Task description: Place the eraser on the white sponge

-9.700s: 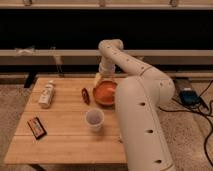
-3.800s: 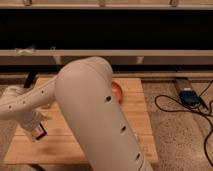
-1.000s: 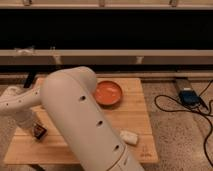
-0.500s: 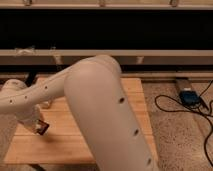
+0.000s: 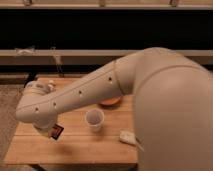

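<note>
Eraser [image 5: 56, 131] sits at the tip of the arm [image 5: 115, 85], over the front-left part of the counter [image 5: 90, 146]. It is tilted on one corner and looks raised off the wood. Orange-brown face and a black edge are visible; the markings are not readable.

Gripper [image 5: 52, 131] is at the low left end of the arm, right against the eraser. The fingers are together, clamped on the eraser, but their outline is mostly lost against the wrist housing.

Hidden or cut off:
- The arm fills the right half of the view and covers the counter's right side and back-right corner.
- Orange bowl [image 5: 110, 102]: only a thin front sliver shows under the arm.
- White sponge [image 5: 127, 137]: front right, lying flat, with its right end running under the edge of the arm.
- White bottle [image 5: 48, 86]: back left, mostly behind the wrist, so only part shows and no label can be made out.
- Cup [image 5: 94, 119]: fully visible, upright, mid-counter between eraser and sponge, touching neither.

Count: 1 eraser, 1 white sponge, 1 cup, 1 bowl, 1 bottle, 1 gripper. The eraser and the sponge are well apart.
</note>
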Robot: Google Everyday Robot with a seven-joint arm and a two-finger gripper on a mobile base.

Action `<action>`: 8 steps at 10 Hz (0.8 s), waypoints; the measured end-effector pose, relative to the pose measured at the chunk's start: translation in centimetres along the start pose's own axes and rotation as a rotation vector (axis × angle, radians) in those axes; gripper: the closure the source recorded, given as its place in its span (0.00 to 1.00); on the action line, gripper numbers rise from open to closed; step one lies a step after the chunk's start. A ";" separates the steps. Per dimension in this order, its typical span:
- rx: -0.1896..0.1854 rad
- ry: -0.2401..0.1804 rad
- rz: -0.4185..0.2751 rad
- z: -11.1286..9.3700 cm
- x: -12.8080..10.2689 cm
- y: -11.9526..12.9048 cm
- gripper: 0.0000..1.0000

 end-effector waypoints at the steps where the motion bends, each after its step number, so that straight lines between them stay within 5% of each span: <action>1: 0.003 -0.016 0.015 -0.8 1.7 0.1 1.00; 5: -0.006 -0.041 0.169 -2.3 10.3 -0.6 1.00; 8: -0.046 -0.022 0.363 -0.7 18.1 -2.1 1.00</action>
